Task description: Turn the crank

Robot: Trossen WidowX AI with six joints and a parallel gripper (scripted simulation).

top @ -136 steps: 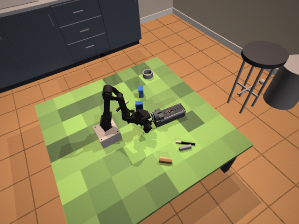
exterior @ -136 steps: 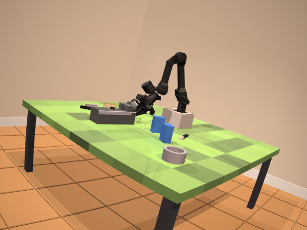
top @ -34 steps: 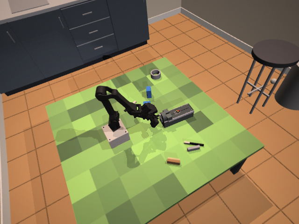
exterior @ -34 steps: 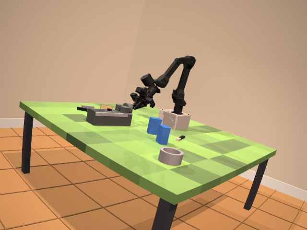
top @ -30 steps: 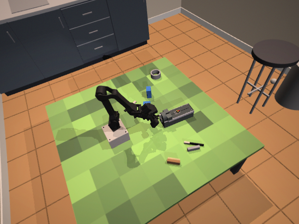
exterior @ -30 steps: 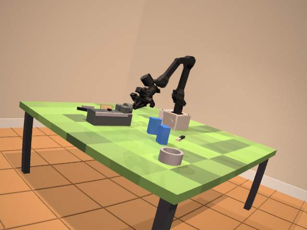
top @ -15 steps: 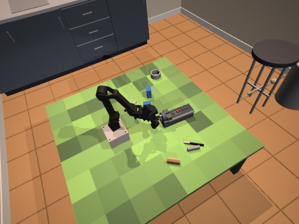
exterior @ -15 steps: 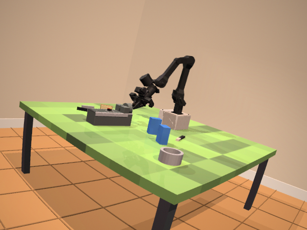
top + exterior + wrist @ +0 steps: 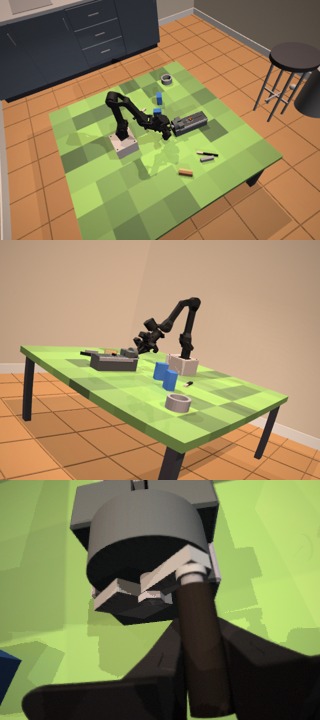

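The machine (image 9: 191, 127) (image 9: 113, 365) is a long dark grey box with a grey round housing (image 9: 145, 522) at its arm-side end. A pale crank arm (image 9: 170, 567) reaches up to the right from the hub in the wrist view. Its dark brown handle (image 9: 202, 645) points toward the wrist camera. My gripper (image 9: 193, 623) is shut on the handle, a dark finger on each side. The red pointer (image 9: 190, 119) is a small spot around the middle of the slot on top. The brass marks are too small to tell apart from it, so whether they are level cannot be told.
Two blue blocks (image 9: 159, 98) (image 9: 169, 380) stand beside the arm, and a grey ring (image 9: 166, 79) (image 9: 178, 403) lies beyond them. An orange block (image 9: 185, 172), a grey bar (image 9: 207, 158) and a black pen-like stick (image 9: 210, 154) lie on the machine's other side.
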